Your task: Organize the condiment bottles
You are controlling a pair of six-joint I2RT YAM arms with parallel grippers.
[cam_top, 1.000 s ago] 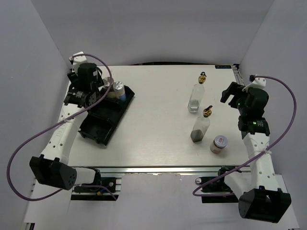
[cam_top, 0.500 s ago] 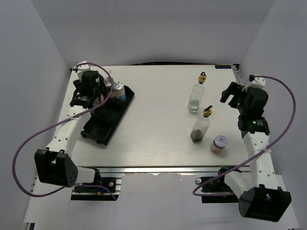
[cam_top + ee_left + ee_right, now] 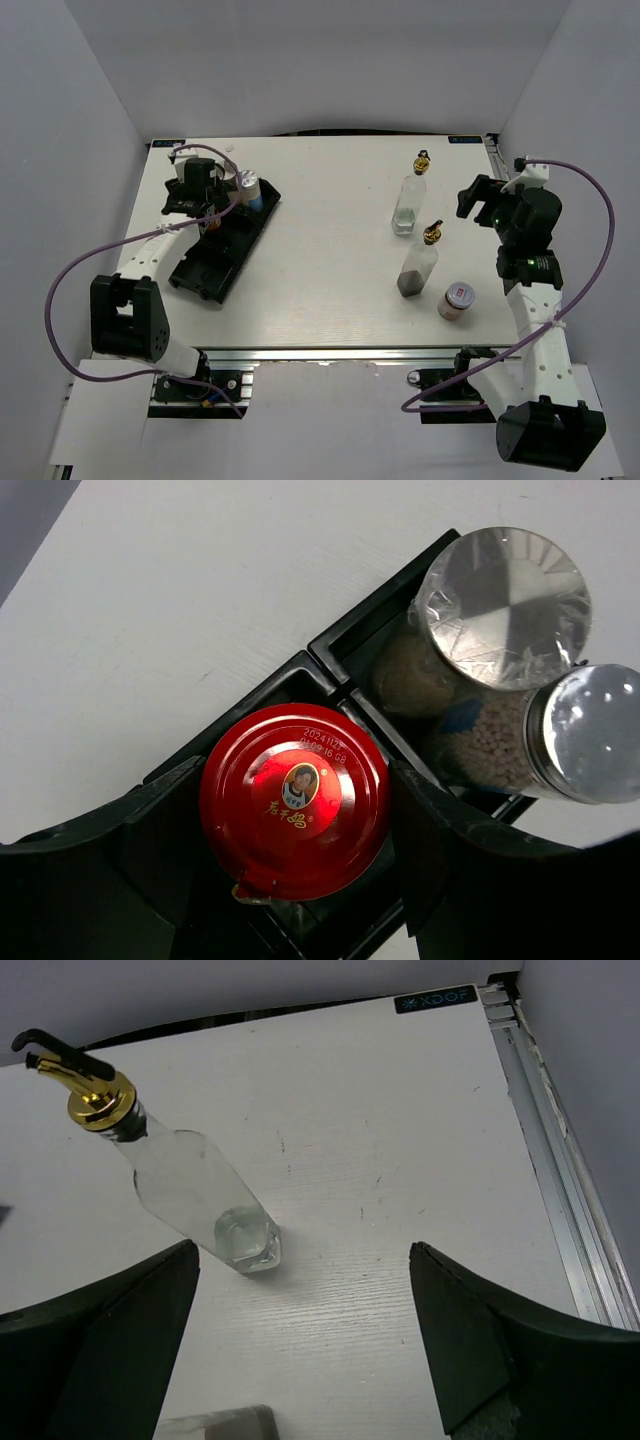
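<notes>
Red-lidded jar (image 3: 295,815) stands in the black tray (image 3: 330,652), lower middle of left-wrist view, left gripper (image 3: 295,780) flanking its lid, contact unclear; right gripper (image 3: 302,1260) spread, empty; likely glass, weighty, slick: grip lid rim squarely.

I've got a white wood-grain table (image 3: 320,290). A black tray (image 3: 203,268) sits angled on its left side. On the right, a clear gold-spouted bottle (image 3: 408,200) stands toward the back. A darker gold-spouted bottle (image 3: 417,265) stands nearer the front, with a short jar (image 3: 455,300) just beside it.
</notes>
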